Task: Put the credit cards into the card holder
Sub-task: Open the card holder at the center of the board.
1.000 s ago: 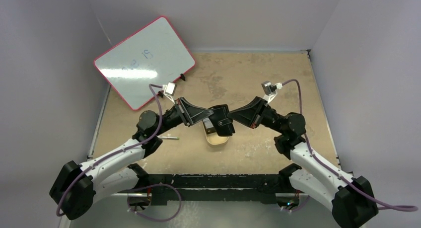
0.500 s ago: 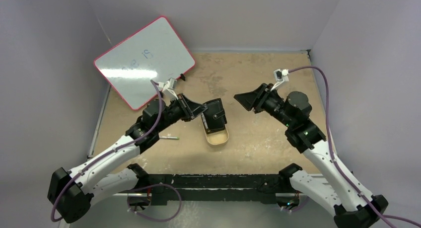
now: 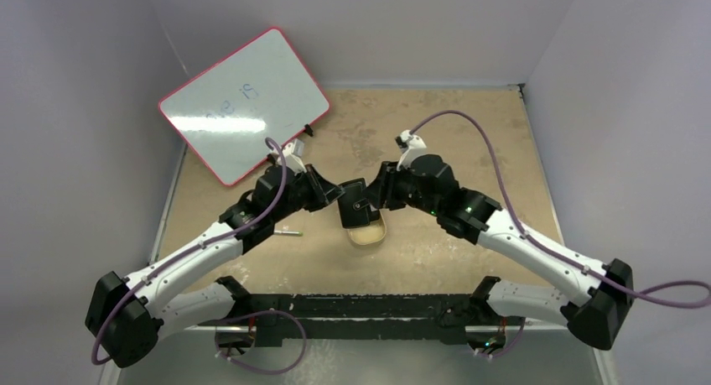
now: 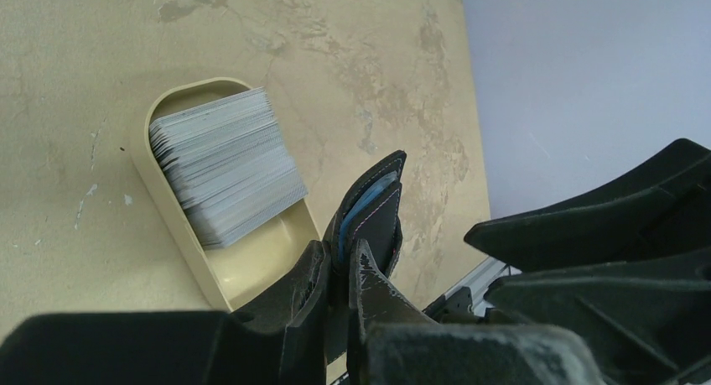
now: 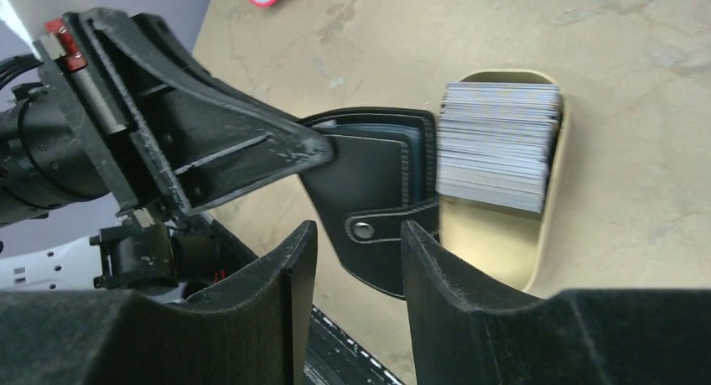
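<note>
On my feed the credit cards sit in the tin, middle of the table toward the near edge. The card holder is up by the tin's far end, pen off to the tin's left, whiteboard in the far-left corner.

Matt stitched leather card holder, smooth tin

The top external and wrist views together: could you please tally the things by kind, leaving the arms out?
Whiteboard: 1
Pen: 1
Tan tin: 1
Black card holder: 1
Stack of cards: 1 (the single cards are too many to count)
Total: 5
</note>
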Motion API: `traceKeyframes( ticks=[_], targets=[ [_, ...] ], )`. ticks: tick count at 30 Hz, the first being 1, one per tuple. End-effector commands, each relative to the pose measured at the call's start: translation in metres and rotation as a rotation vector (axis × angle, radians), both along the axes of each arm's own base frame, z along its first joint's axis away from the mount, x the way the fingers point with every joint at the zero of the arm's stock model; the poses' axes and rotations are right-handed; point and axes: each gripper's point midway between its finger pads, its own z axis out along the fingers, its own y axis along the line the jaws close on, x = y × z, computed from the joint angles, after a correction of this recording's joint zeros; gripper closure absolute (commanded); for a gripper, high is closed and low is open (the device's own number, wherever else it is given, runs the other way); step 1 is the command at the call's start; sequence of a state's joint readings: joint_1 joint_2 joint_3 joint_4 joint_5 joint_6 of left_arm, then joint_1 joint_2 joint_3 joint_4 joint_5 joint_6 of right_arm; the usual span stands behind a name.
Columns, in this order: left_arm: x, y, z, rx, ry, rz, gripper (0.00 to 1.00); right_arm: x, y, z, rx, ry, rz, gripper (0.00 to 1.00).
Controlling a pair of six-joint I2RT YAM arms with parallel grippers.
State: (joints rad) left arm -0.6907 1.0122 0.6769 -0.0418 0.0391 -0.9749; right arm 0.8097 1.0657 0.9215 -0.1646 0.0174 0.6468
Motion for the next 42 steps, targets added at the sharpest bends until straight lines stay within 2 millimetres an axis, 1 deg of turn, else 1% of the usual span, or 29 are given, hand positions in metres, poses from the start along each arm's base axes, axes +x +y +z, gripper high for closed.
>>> traceKeyframes(
  ticks=[1,7,12,15,18,24,27,32,36,42],
  targets=[
    [0.007,-0.010,0.034,-0.076,-0.055,-0.004,1.00,0.009,0.024,0.027,-0.002,-0.069,-0.029,0.56],
    [0.004,-0.011,0.039,-0.089,-0.051,-0.017,1.00,0.008,0.045,0.014,-0.065,-0.049,-0.019,0.55],
    [0.005,-0.010,0.038,-0.086,-0.049,-0.006,1.00,0.005,0.051,-0.011,-0.130,0.003,-0.024,0.53],
    [0.004,-0.010,0.037,-0.084,-0.044,-0.008,1.00,0.004,0.051,-0.025,-0.178,0.029,-0.034,0.54],
    [0.004,-0.009,0.037,-0.080,-0.047,-0.010,1.00,0.005,0.045,-0.035,-0.225,0.038,-0.064,0.55],
    [0.005,-0.008,0.035,-0.075,-0.042,-0.001,1.00,0.003,0.042,-0.047,-0.261,0.056,-0.071,0.57],
    [0.005,-0.005,0.034,-0.066,-0.040,0.012,1.00,0.002,0.039,-0.056,-0.293,0.074,-0.077,0.58],
    [0.006,-0.002,0.032,-0.054,-0.041,0.028,1.00,-0.001,0.035,-0.062,-0.310,0.094,-0.076,0.59],
    [0.008,0.001,0.028,-0.032,-0.043,0.038,1.00,-0.006,0.035,-0.061,-0.300,0.099,-0.066,0.58],
    [0.009,0.000,0.025,-0.021,-0.041,0.035,1.00,-0.006,0.032,-0.057,-0.294,0.094,-0.074,0.58]
  ],
)
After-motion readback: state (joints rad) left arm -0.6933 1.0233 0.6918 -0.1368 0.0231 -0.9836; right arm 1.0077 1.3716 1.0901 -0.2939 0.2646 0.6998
